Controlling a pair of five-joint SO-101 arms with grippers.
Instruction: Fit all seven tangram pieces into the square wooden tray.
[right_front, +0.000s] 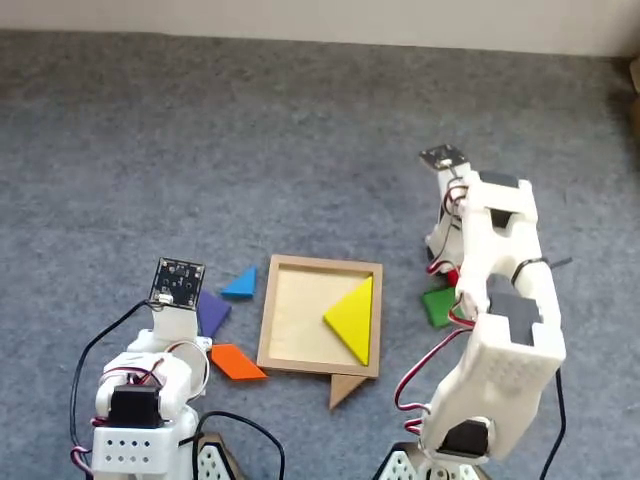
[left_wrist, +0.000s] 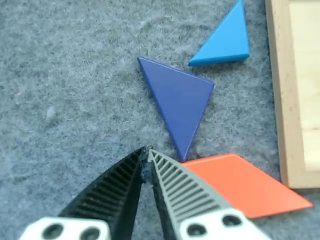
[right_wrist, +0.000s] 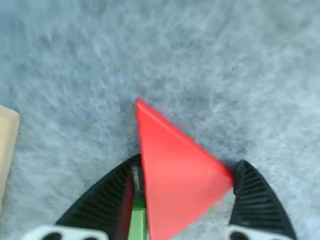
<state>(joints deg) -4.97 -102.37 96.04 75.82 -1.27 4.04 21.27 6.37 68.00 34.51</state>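
Tangram pieces look like flat, stiff, light painted wood, probably a bit slick, so I'd pinch them across two edges, not the faces. Nearest the bases, the tan triangle lies just off the tray, at its near edge. The orange parallelogram sits by the near left corner, long axis roughly along that edge. The left gripper is closed on nothing, tips just beside the purple triangle, whose sharp corner points back at it. In the tray, the yellow triangle has its long side on the right wall, apex aimed at the middle. Farther out, the right gripper is partly open with the red triangle between its fingers. It seems pinched at the edges, one corner poking out ahead, right by the green piece.
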